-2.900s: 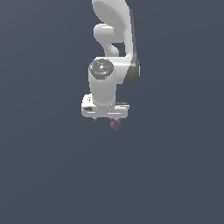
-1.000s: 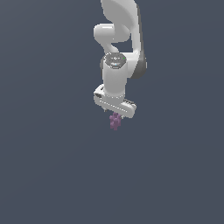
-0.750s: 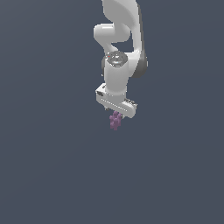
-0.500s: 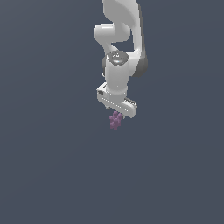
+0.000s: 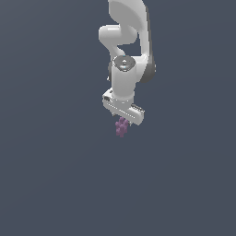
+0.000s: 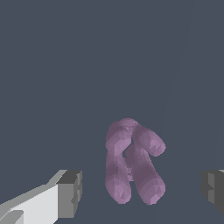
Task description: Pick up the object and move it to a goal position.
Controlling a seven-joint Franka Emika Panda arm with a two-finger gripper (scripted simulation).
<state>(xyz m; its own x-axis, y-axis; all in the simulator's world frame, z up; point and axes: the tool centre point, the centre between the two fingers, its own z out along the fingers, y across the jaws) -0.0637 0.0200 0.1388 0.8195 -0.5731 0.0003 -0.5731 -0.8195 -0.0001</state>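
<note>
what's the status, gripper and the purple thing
Gripper open, fingers either side of the purple cluster, not touching. Cluster not gripped. Nothing else in view.

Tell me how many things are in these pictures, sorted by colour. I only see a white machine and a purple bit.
White: 1, the glossy white jointed robot arm with its hand.
Purple: 1, the small matte purple lumpy cluster of rounded blobs, lying between the hand's spread grey-tipped fingers without touching them.
Total: 2.
</note>
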